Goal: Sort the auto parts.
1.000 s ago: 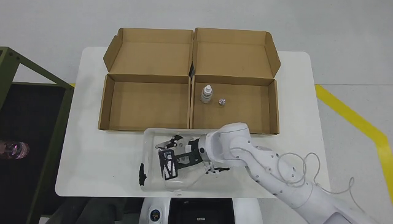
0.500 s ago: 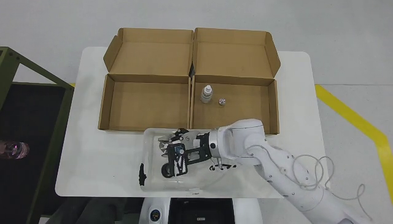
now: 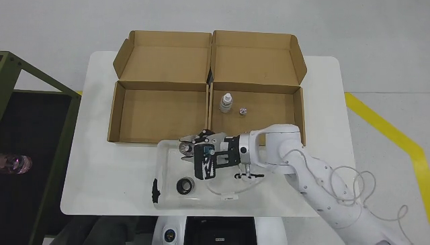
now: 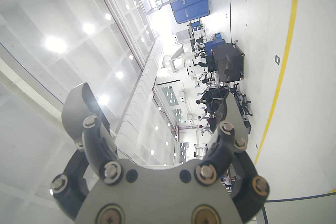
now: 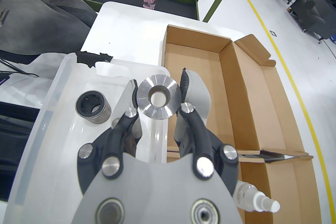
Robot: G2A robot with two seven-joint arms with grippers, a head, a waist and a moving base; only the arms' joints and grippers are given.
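As my right pincer (image 5: pixel 159 89) lifts the clamped steel ring (image 5: pixel 171 104) off the bin (image 5: pixel 56 78) floor (bearing (image 5: pixel 92 107) remains), boxing comes next.

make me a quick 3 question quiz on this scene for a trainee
1. True or false: the right end effector is shut on the silver ring.
2. Which part lies loose in the clear bin? A) black bearing B) wrench C) spring
3. Fill in: the spray bottle stands in a ___ box.
Key: 1 true; 2 A; 3 cardboard
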